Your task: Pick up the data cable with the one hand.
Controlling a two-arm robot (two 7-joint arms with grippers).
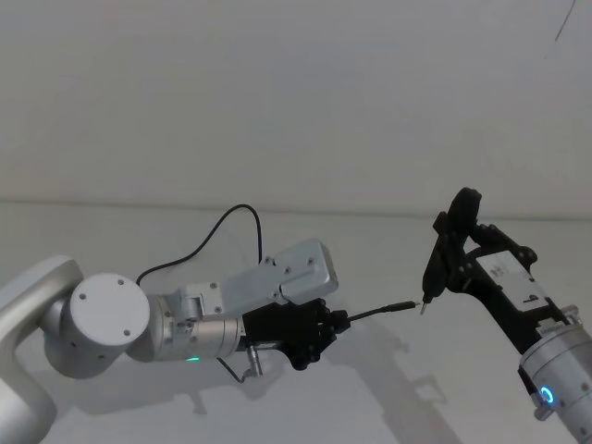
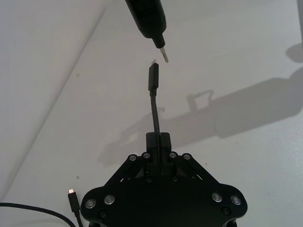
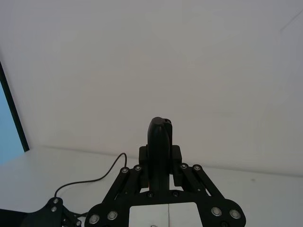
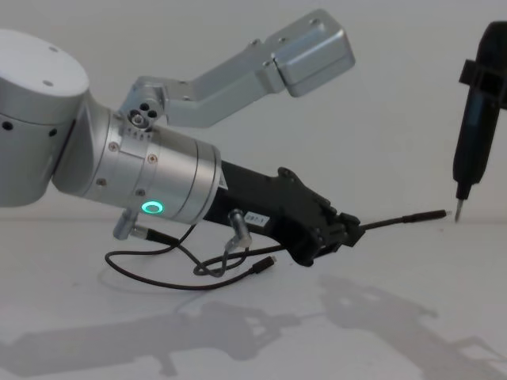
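The data cable (image 1: 230,215) is a thin black cord. My left gripper (image 1: 339,320), black with a small white label on a silver wrist with a green ring light, is shut on it just behind its long straight plug (image 2: 152,78). The plug sticks out ahead of the jaws, above the table. The rest of the cord trails back to the small plug (image 4: 268,264), which lies on the table (image 4: 412,317). My right gripper (image 1: 460,252) is shut on a narrow black tool (image 4: 474,127). The tool's thin metal tip (image 2: 164,53) hangs a hair from the plug's end.
A short grey-black wire with metal plugs (image 4: 235,226) hangs under the left wrist. A silver camera bracket (image 1: 298,271) rides above that wrist. The white table meets a plain white wall (image 1: 296,111) behind. A dark panel edge (image 3: 12,113) shows in the right wrist view.
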